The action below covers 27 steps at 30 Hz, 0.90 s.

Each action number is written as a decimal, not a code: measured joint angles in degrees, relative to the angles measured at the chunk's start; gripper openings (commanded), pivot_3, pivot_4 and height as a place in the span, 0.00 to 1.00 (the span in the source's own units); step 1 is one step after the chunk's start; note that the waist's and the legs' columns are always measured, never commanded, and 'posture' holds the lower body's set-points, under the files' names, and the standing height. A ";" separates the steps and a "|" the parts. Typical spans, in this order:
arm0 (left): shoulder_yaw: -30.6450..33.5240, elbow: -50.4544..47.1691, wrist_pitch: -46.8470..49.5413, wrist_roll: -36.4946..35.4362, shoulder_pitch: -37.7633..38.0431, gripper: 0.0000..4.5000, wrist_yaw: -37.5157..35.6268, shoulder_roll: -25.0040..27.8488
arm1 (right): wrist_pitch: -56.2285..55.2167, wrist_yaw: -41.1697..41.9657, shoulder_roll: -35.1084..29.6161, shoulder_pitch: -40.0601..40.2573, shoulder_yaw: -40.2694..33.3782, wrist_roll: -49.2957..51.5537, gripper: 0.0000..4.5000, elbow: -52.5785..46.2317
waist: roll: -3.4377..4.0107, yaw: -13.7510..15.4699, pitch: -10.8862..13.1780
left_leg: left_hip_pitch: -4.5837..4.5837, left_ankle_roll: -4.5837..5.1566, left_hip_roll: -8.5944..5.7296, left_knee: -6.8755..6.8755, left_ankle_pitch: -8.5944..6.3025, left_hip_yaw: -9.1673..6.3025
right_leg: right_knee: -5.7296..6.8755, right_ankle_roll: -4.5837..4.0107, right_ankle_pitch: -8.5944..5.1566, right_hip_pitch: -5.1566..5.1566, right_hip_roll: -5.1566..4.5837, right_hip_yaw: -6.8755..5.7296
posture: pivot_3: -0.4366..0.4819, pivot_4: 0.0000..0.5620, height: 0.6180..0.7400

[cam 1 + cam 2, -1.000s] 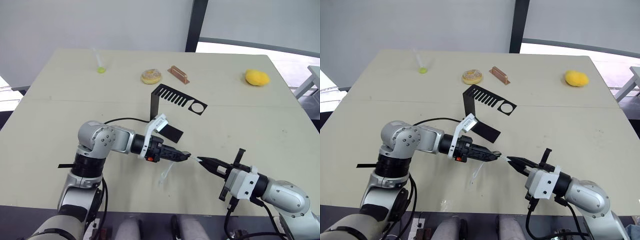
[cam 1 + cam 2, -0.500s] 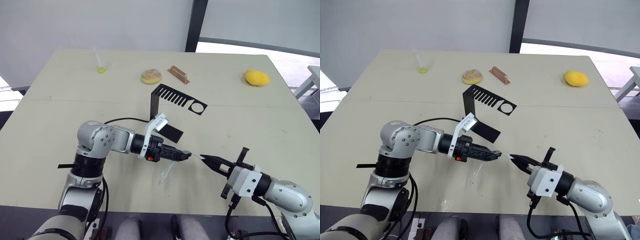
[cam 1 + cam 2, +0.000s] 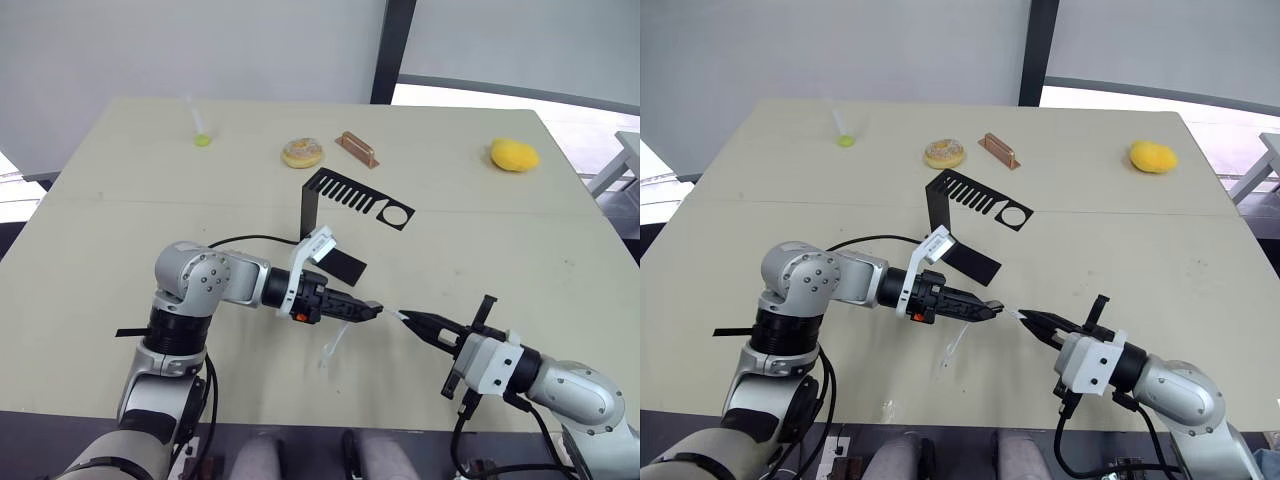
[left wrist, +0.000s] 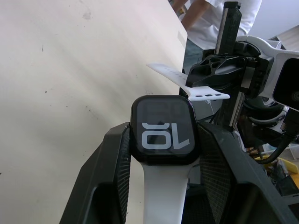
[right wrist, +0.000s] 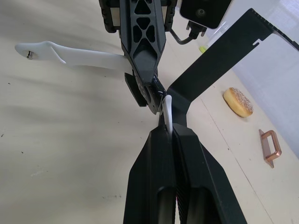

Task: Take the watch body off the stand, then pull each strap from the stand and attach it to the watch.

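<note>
Nearing the last join, the watch body (image 4: 163,136) is held clamped between the fingers of the left gripper (image 3: 368,311), with one white strap (image 3: 331,350) already fitted and hanging down toward the table (image 3: 90,230) beneath that gripper. The second strap (image 4: 188,82), the one with small holes, is pinched in the closed fingers of the right gripper (image 3: 410,321), its free end pointed at the body's open side, just short of it. The stand (image 3: 345,200) is left bare, well beyond the left gripper. The step in hand is judged to be attaching this second strap. A straight, level push into the body's slot is called for next, with both grips kept firm.
</note>
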 measured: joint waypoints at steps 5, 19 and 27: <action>0.30 -0.07 0.12 -0.10 0.25 0.35 0.31 -0.25 | -0.69 -0.01 0.01 -0.03 0.80 -0.02 0.00 0.67 | 0.00 -0.02 0.00 | 0.00 0.00 0.00 0.00 0.00 0.00 | 0.00 0.00 0.00 0.00 0.00 0.00 | 0.48 0.27 1.00; 0.26 -0.07 -0.02 -0.10 0.80 0.35 0.51 -0.08 | -0.68 -0.03 0.02 -0.31 1.28 -0.03 0.00 0.67 | 0.00 0.01 0.00 | 0.00 0.00 0.00 -0.01 0.00 0.00 | -0.01 0.00 0.00 0.00 -0.01 0.00 | 0.48 0.27 1.00; -0.18 -0.07 -0.30 -0.10 0.89 0.35 0.50 -0.04 | -0.67 -0.03 0.02 -0.36 1.28 -0.02 0.00 0.67 | 0.00 0.00 0.00 | 0.00 0.00 0.00 -0.01 0.00 0.00 | -0.01 0.00 0.00 0.00 -0.01 0.00 | 0.48 0.27 1.00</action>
